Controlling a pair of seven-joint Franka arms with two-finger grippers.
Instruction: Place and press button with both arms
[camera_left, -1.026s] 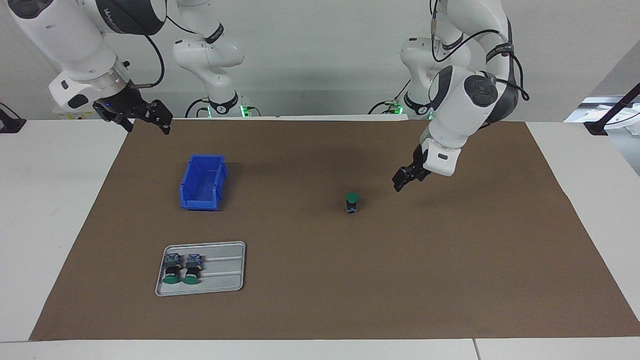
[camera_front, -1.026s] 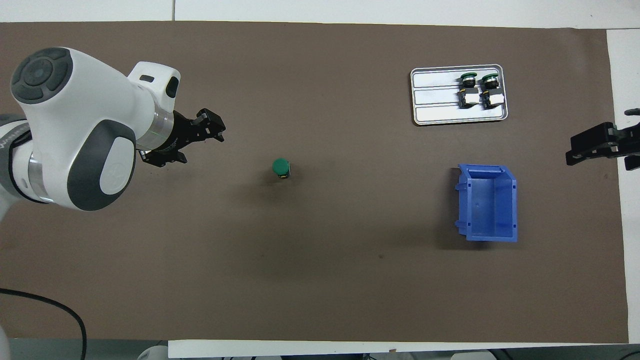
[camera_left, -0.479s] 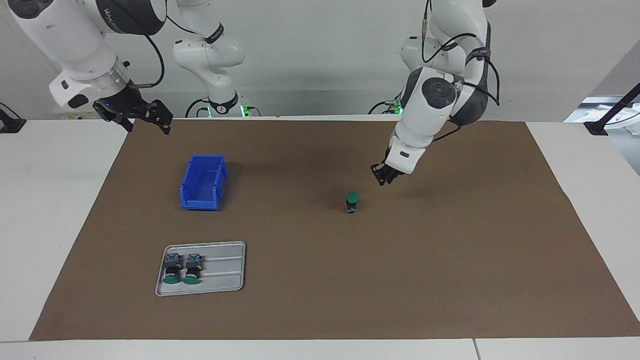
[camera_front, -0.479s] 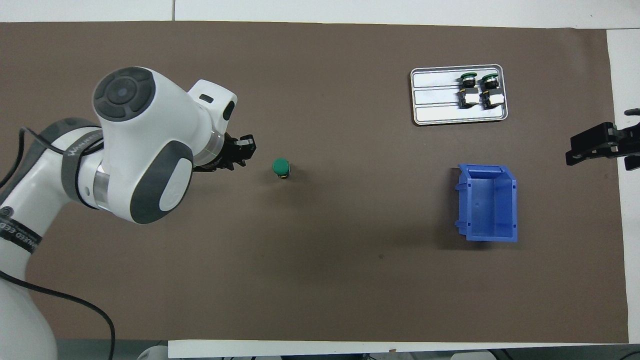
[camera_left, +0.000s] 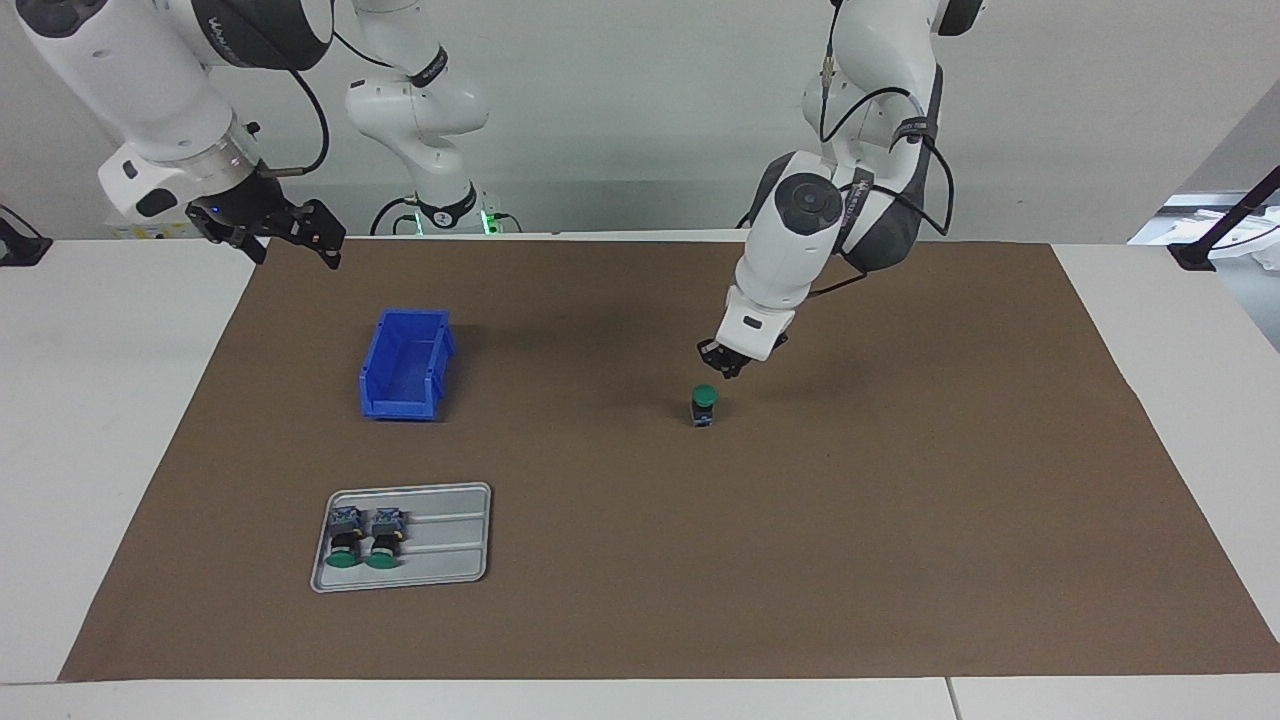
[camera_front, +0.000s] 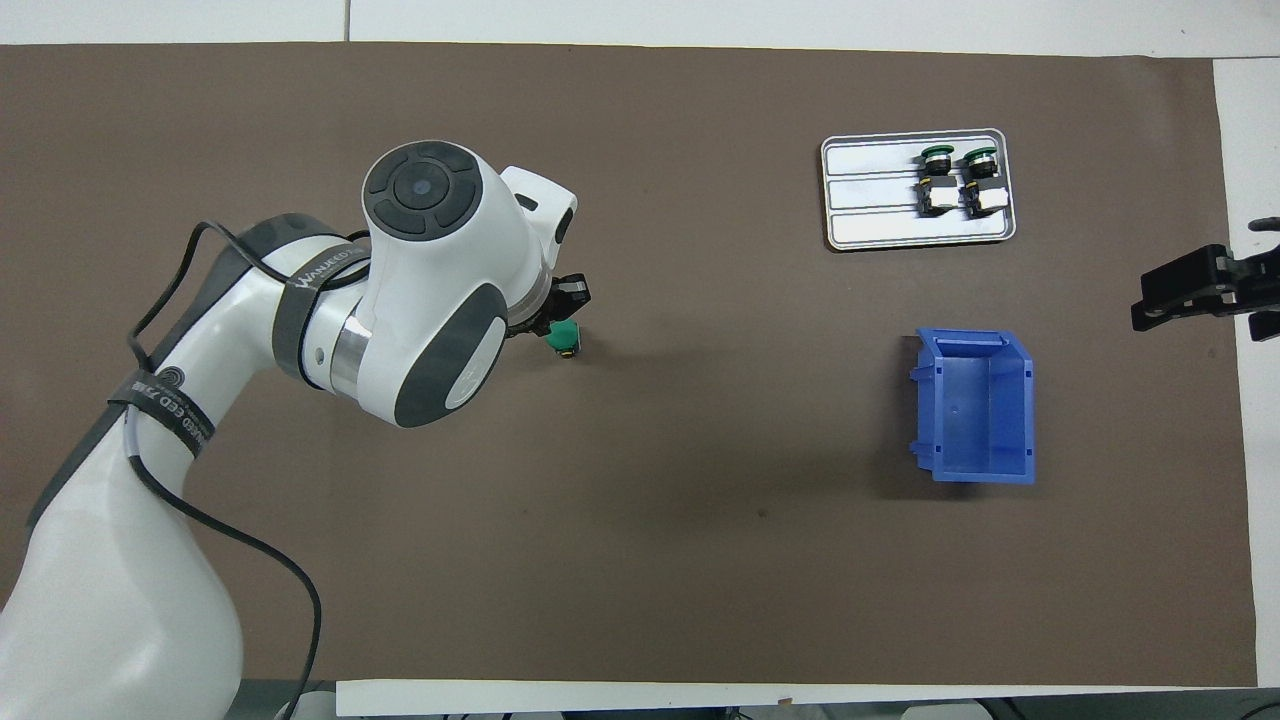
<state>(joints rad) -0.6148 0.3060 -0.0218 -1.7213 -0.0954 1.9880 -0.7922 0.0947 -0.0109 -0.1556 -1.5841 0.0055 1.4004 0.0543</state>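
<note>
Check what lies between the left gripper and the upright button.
Nothing: in the facing view the shut left gripper hangs just above the button, with only a small gap of air between them.

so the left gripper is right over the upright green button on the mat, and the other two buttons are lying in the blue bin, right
Not quite. The left gripper, shut, does hang just above the upright green button on the mat, but the other two buttons lie in the metal tray, not in the blue bin, which holds nothing. The facing view shows this.
</note>
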